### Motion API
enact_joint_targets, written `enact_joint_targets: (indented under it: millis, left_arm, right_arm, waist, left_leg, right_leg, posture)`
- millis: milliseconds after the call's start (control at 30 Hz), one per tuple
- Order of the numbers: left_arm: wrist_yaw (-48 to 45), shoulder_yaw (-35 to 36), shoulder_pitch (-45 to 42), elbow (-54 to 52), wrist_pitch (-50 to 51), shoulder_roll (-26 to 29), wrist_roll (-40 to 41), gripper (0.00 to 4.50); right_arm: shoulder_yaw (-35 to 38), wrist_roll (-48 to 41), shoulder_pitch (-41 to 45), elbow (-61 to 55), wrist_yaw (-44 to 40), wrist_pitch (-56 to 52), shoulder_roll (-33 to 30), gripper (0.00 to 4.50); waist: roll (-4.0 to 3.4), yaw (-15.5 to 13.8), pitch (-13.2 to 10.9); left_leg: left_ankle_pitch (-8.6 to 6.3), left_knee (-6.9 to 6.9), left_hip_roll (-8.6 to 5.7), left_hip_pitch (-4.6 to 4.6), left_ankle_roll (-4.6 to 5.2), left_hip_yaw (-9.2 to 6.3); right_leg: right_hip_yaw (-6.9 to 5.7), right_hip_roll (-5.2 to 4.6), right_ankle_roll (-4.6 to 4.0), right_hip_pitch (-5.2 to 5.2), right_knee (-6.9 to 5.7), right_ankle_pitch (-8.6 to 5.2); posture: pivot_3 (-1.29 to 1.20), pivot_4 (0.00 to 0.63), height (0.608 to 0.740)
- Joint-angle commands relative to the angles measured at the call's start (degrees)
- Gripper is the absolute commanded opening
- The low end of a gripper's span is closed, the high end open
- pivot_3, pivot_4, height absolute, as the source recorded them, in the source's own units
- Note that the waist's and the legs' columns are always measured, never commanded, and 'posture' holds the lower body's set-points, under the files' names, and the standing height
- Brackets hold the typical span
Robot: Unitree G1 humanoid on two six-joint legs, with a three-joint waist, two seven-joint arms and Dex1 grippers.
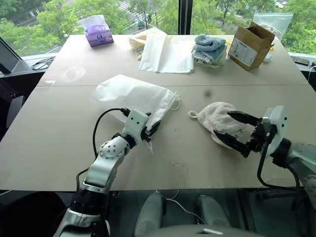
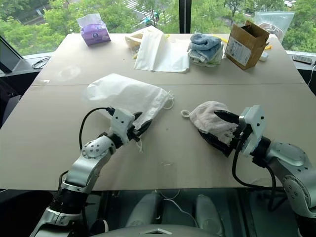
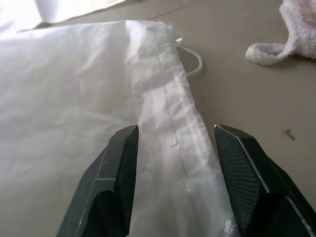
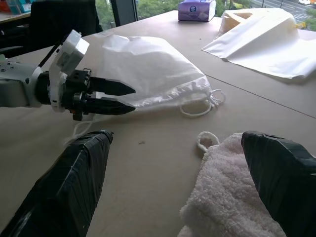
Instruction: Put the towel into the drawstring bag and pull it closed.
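Nothing of the task is finished yet, as far as the pictures show: the towel [image 1: 221, 118] lies on the table [image 1: 49, 148], wholly outside the drawstring bag [image 1: 136, 95], and the bag's mouth is neither held open nor pulled shut.

Nearest, at the lower right of the head view, the right gripper [image 1: 238, 132] has its two black fingers spread wide, both above the towel; they hover over the pinkish terry without touching it. At lower centre-left, the left gripper [image 1: 151, 129] points at the near corner of the bag's mouth. Its fingers stand partly apart, and in the left wrist view the gathered hem runs between them; whether they press the cloth I cannot tell. My reading is that both grasps remain to be made, then the stuffing, then the pull on the cords.

Middle of the frame: the bag lies flat and looks empty, its white cord [image 1: 177, 102] looping out toward the towel's little loop [image 1: 192, 114].

Farther back, upper frame: a purple tissue pack [image 1: 99, 34] at left, a flat cream cloth sheet [image 1: 165, 53] in the centre, folded blue and green towels [image 1: 209, 48], and an open cardboard box [image 1: 251, 45] at right, its contents not visible.
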State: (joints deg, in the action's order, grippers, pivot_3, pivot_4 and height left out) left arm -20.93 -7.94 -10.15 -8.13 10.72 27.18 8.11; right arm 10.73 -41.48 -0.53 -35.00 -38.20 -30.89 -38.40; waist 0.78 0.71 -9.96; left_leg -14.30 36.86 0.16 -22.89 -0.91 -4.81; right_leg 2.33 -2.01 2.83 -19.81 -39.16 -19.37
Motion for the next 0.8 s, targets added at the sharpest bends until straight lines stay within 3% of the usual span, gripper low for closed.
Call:
enact_joint_targets:
  millis: [33, 100, 167, 267, 333, 800]
  left_arm:
    - [2.72, -0.63, 2.41, -1.19, -6.06, -0.51, -6.38, 2.46]
    - [3.82, -0.34, 2.88, -0.91, -7.93, -1.13, -8.51, 2.22]
    - [4.36, -0.17, 3.11, -0.59, -8.88, -1.83, -9.74, 1.68]
    - [5.63, 0.44, 3.62, -0.23, -9.65, -2.96, -11.10, 0.35]
    - [6.36, 0.78, 4.06, 0.14, -10.17, -3.54, -12.02, 0.05]
    - [10.84, 5.44, 4.86, -0.42, -12.41, -6.90, -14.53, 0.05]
  right_arm:
    - [1.65, -0.30, -0.40, -2.35, 0.14, 1.19, 0.10, 4.50]
    - [1.71, -0.32, -0.52, -2.39, 0.03, 1.11, 0.01, 4.50]
    - [1.81, -0.42, -0.47, -2.34, -0.02, 0.99, -0.10, 4.50]
    - [1.89, -0.45, -0.40, -2.25, -0.18, 0.91, -0.29, 4.50]
    - [1.96, -0.49, -0.36, -2.20, -0.29, 0.87, -0.40, 4.50]
    - [2.00, -0.15, -0.12, -2.11, -0.32, 0.84, -0.62, 4.50]
  waist:
    - [0.00, 0.00, 0.00]
    - [0.00, -0.06, 0.00]
    - [0.00, -0.10, 0.00]
    - [0.00, -0.12, 0.00]
    - [0.00, -0.10, 0.00]
    - [0.00, -0.01, 0.01]
  left_leg:
    - [0.00, -0.04, 0.00, 0.00, 0.00, 0.00]
    - [0.00, -0.14, 0.00, -0.02, 0.00, 0.01]
    - [0.00, -0.17, 0.00, -0.05, -0.01, -0.01]
    - [0.00, -0.18, 0.00, -0.04, 0.00, -0.03]
    - [0.00, -0.18, 0.00, -0.03, 0.00, 0.01]
    - [0.00, -0.17, -0.01, 0.00, 0.00, 0.00]
  right_leg:
    - [0.00, 0.00, 0.00, 0.00, 0.05, 0.00]
    - [-0.01, -0.02, 0.00, 0.00, 0.20, 0.00]
    - [-0.02, -0.02, 0.00, 0.00, 0.23, 0.00]
    - [-0.03, -0.02, 0.00, 0.00, 0.22, 0.00]
    - [-0.05, -0.02, 0.00, 0.00, 0.22, 0.00]
    - [-0.09, -0.01, 0.01, 0.01, 0.18, 0.01]
  posture:
    - [0.00, 0.150, 0.740]
    - [0.00, 0.150, 0.740]
    - [0.00, 0.150, 0.740]
    - [0.00, 0.150, 0.740]
    - [0.00, 0.150, 0.740]
    - [0.00, 0.150, 0.740]
